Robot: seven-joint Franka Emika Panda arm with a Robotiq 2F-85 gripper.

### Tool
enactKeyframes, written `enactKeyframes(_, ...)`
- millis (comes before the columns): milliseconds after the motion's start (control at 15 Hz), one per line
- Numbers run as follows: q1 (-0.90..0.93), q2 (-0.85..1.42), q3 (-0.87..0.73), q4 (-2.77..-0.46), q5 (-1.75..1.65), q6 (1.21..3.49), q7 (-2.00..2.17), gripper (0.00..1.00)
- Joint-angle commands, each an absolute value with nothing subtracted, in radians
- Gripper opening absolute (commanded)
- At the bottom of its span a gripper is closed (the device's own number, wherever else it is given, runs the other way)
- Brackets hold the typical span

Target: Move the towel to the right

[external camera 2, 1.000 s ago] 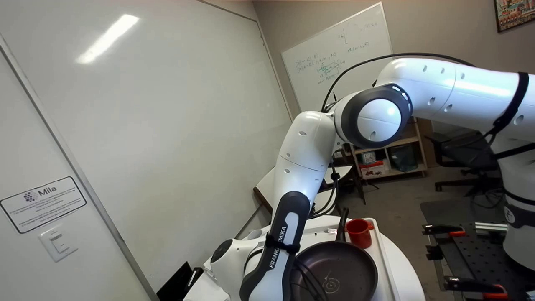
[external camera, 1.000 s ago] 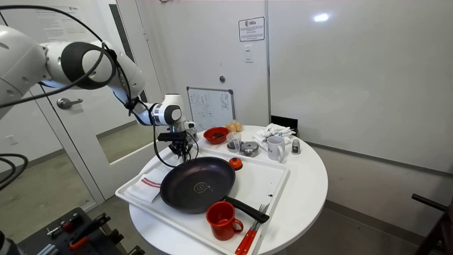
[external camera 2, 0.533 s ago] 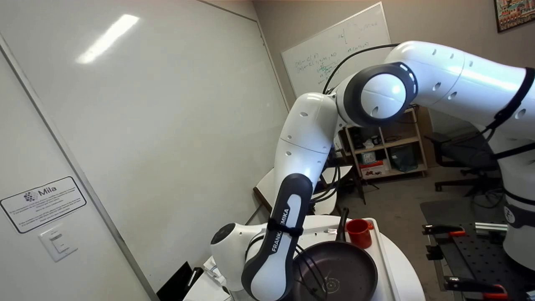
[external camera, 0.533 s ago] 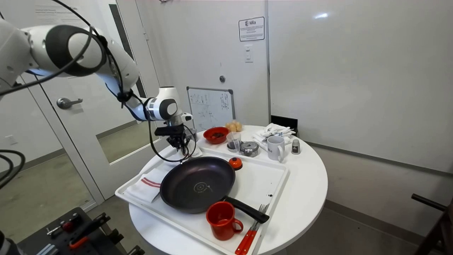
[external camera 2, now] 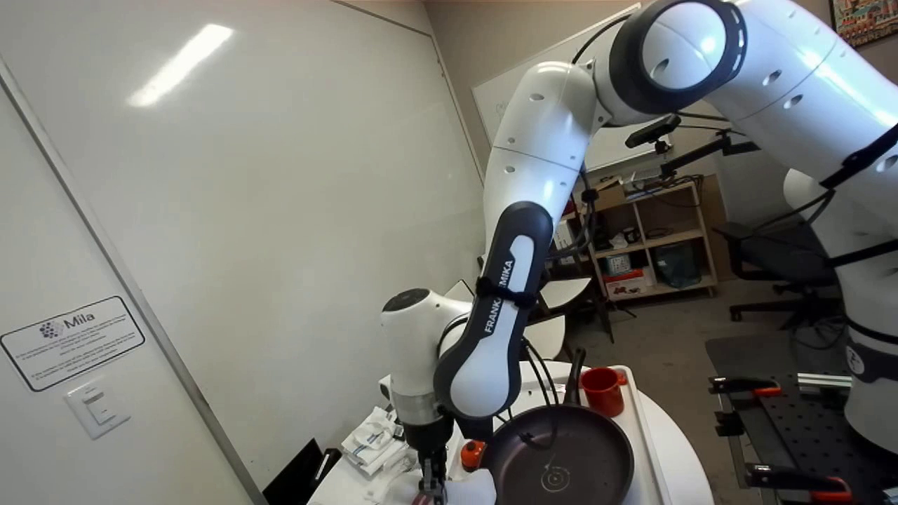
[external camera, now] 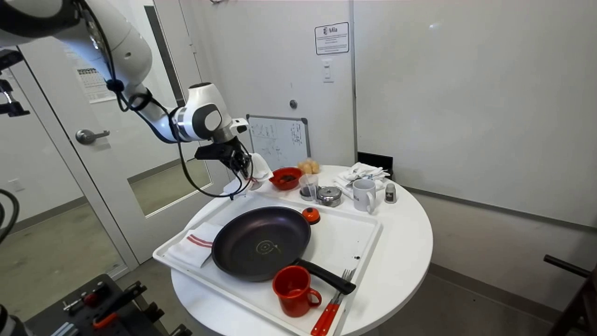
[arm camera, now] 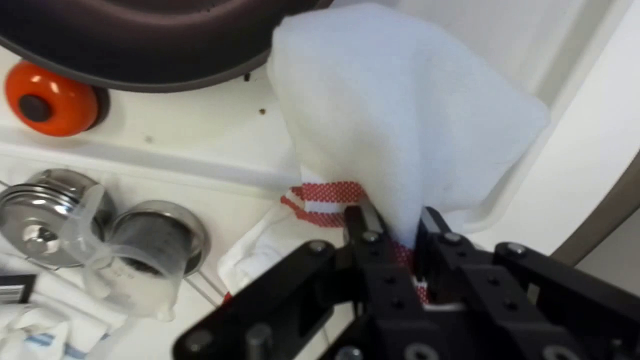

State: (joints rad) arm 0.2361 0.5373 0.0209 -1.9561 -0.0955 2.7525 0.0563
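A white towel with red stripes (arm camera: 360,110) is pinched between the fingers (arm camera: 367,220) of my gripper (arm camera: 395,225) in the wrist view. Its white part spreads out ahead of the fingertips and a striped fold bunches beside them. In an exterior view my gripper (external camera: 245,173) holds the towel (external camera: 261,168) up over the far-left part of the table. The gripper (external camera 2: 433,484) and towel (external camera 2: 473,487) also show at the bottom edge of an exterior view. A similar white cloth with red stripes (external camera: 192,247) lies on the tray, partly under the pan.
A white tray (external camera: 345,233) holds a black pan (external camera: 261,242), a red mug (external camera: 295,291), red-handled cutlery (external camera: 326,317) and a small orange round object (external camera: 311,215). Behind it stand a red bowl (external camera: 285,178), a clear cup (external camera: 308,185), metal tins (external camera: 329,196), a grey mug (external camera: 363,193) and cloths (external camera: 361,175).
My gripper has risen and moved away from the tray's far corner, carrying the towel up with it. The arm's upper links have lifted too. The pan, mug and other items have not moved.
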Motion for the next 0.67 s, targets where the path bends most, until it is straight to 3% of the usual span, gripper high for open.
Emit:
enactKeyframes(0,0.209,0.369,-0.024,-2.204,-0.089,2.967,0.144,0.04)
enactKeyframes(600,-0.014,0.215,0.028,-2.579,0.033,3.375,0.165,0.04)
